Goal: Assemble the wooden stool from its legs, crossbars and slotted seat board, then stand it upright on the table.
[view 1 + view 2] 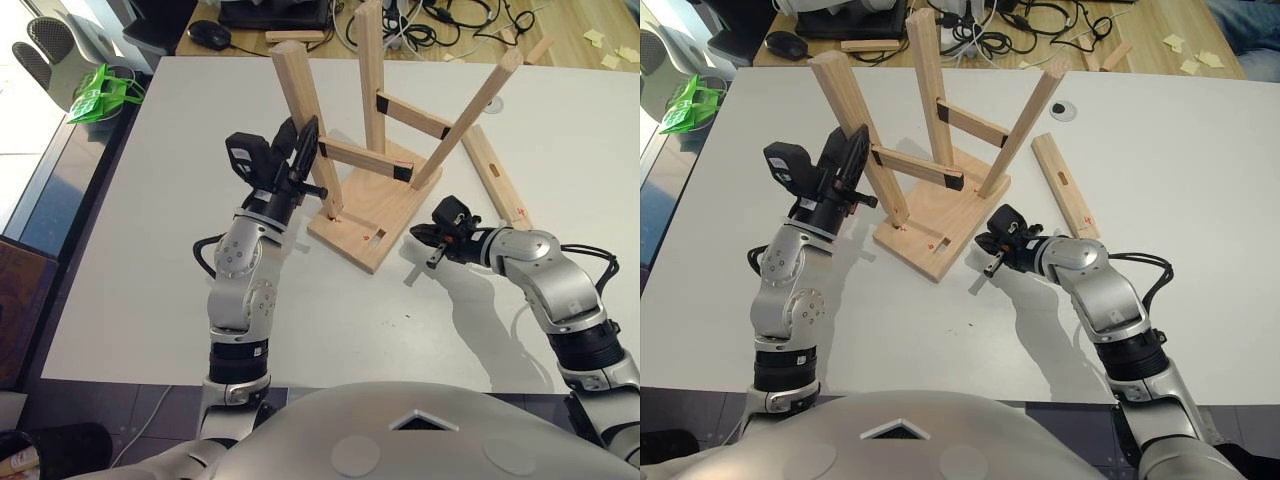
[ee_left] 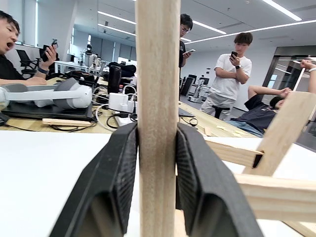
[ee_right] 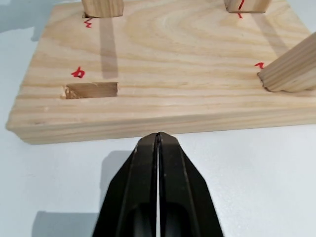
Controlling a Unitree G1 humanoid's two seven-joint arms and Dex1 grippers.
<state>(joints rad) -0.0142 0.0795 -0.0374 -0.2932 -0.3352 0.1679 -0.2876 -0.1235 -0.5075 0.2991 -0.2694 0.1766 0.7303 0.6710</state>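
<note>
Nearest the robot on the white table (image 1: 150, 250), the right gripper (image 3: 158, 143) rests with its two black fingers pressed flat together and nothing between them, its tips just short of the near edge of the slotted seat board (image 3: 173, 59). The board lies underside up. Just behind that edge, one rectangular slot (image 3: 92, 90), marked in red, stands empty.

Farther in, the left gripper (image 1: 305, 155) is clamped on the nearest upright leg (image 1: 300, 100), one pad against each flat face partway up its length. The leg's foot sits in the board at the left corner. Two more legs, one at the far side (image 1: 370, 70) and one leaning out to the right (image 1: 470, 115), also rise from their slots. Two crossbars with dark ends are fitted: one (image 1: 365, 158) from the held leg, its other end free, the other (image 1: 412, 115) from the far leg to the right one.

Beyond the right gripper, a fourth leg (image 1: 495, 175) lies flat on the table just beside the board, apart from the frame. At the far edge, a short wooden strip (image 1: 295, 36) rests on the cluttered desk beside a computer mouse (image 1: 208, 34).

The job looks a little past halfway. Three legs and two crossbars are in. By this showing, what remains is to seat the loose leg in the open slot, join it to its neighbours with any crossbars left, and turn the stool onto its feet.
</note>
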